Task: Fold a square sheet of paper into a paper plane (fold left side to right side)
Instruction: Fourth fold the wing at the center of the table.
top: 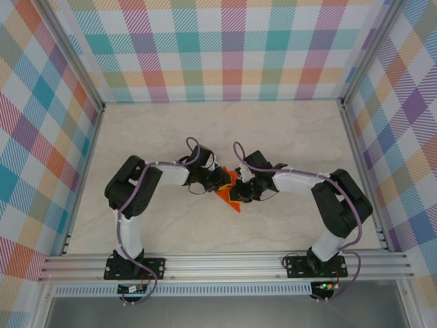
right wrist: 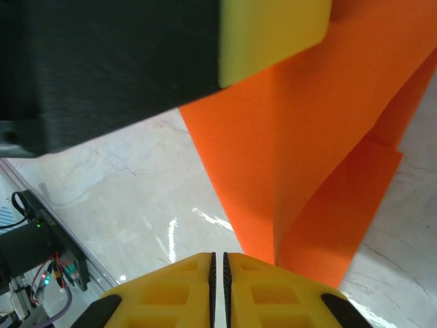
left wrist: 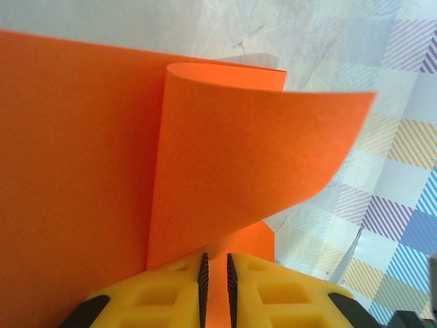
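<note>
The square sheet of paper (top: 233,195), bright orange, lies at the table's middle between both grippers. My left gripper (top: 224,179) comes in from the left. In the left wrist view its jaws (left wrist: 217,263) are nearly together on the base of a flap (left wrist: 239,157) that curls up in front of them, over the flatter part of the sheet (left wrist: 68,171). My right gripper (top: 242,186) comes in from the right. Its jaws (right wrist: 218,257) are shut with bare table between them, and the paper (right wrist: 307,137) rises just to their right. A yellow finger (right wrist: 273,34) of the left gripper sits on the paper above.
The pale marble table top (top: 287,130) is walled by plaid panels (top: 225,48) at the back and sides. An aluminium rail (top: 225,263) runs along the near edge by the arm bases. Electronics with small lights (right wrist: 41,273) stand by that rail.
</note>
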`<move>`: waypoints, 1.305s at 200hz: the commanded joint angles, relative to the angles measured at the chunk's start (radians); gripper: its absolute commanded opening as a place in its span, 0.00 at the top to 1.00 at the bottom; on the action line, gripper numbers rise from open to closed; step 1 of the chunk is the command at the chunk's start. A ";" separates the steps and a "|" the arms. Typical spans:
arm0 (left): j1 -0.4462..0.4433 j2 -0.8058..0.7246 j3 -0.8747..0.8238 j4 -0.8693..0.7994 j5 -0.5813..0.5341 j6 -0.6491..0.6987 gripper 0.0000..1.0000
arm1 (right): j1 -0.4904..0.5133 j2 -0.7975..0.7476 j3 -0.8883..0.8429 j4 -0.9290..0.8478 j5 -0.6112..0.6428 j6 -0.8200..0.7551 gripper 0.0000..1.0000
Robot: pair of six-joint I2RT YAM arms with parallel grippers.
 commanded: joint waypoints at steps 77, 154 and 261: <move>-0.007 0.042 -0.009 -0.092 -0.066 0.018 0.82 | 0.007 0.032 -0.009 -0.022 0.046 -0.010 0.87; -0.008 0.042 -0.009 -0.092 -0.068 0.019 0.82 | 0.007 0.031 -0.032 -0.033 0.059 -0.018 0.87; -0.007 0.043 -0.010 -0.087 -0.069 0.017 0.83 | 0.023 0.040 -0.043 -0.046 0.067 -0.019 0.87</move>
